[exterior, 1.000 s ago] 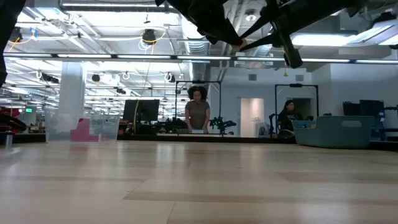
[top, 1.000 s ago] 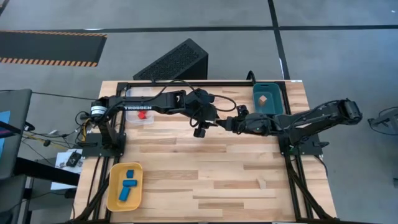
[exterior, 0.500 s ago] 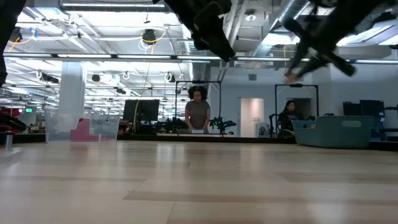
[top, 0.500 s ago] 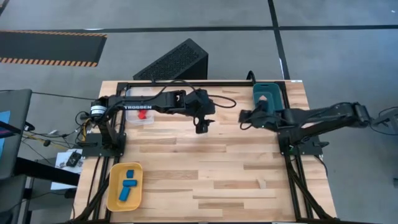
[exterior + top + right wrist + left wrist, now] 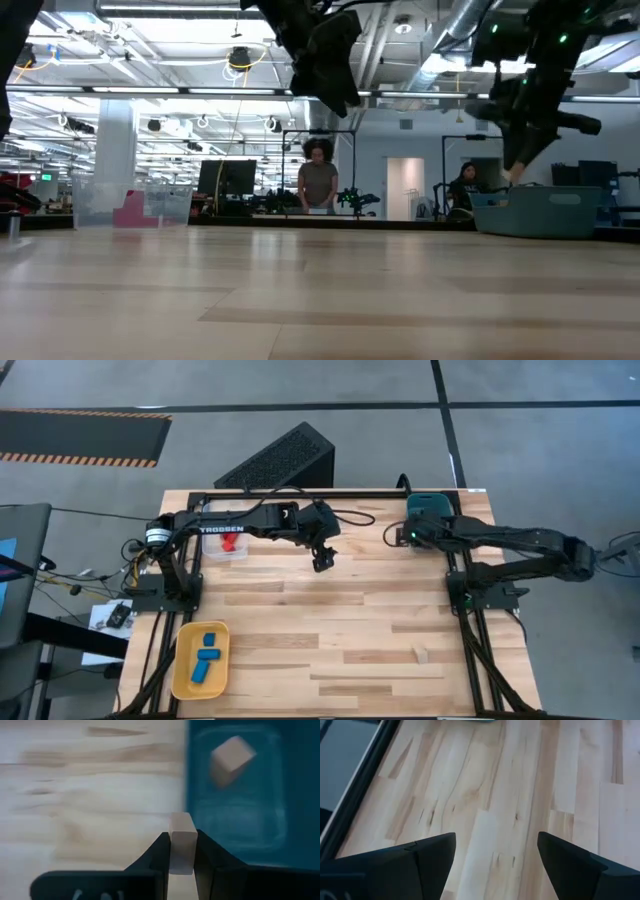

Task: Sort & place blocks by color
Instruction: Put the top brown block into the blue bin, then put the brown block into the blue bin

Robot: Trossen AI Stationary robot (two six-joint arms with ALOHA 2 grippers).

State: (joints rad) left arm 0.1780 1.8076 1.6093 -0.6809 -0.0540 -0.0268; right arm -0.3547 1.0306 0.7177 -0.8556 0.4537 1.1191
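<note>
My right gripper (image 5: 181, 839) is shut on a pale bare-wood block (image 5: 181, 826), above the table beside the near left edge of the teal tray (image 5: 235, 815). Another pale block (image 5: 231, 760) lies in that tray. In the high view the right gripper (image 5: 403, 537) is at the far right, next to the teal tray (image 5: 428, 508). My left gripper (image 5: 496, 850) stands open over bare table near the far middle (image 5: 322, 560). Blue blocks (image 5: 206, 655) lie in the yellow tray (image 5: 182, 675), and red blocks (image 5: 228, 545) in the clear tray (image 5: 240, 555). My right gripper pinches the pale block by two opposite sides (image 5: 173, 847) between its two fingers. The block's free end (image 5: 181, 820) sticks out past the fingertips. The block is lifted clear of the table.
One more pale block (image 5: 421, 654) lies on the table toward the near right. A black metal frame (image 5: 330, 495) runs along the far edge and down both sides. In the low view the clear tray (image 5: 130, 208) stands at the left and the teal tray (image 5: 545, 212) at the right.
The two grippers, close together over the table's middle a second ago, have drawn apart. My right gripper has swung toward the far right, up to the teal tray, carrying the pale block. My left gripper has pulled back a little toward the far edge.
</note>
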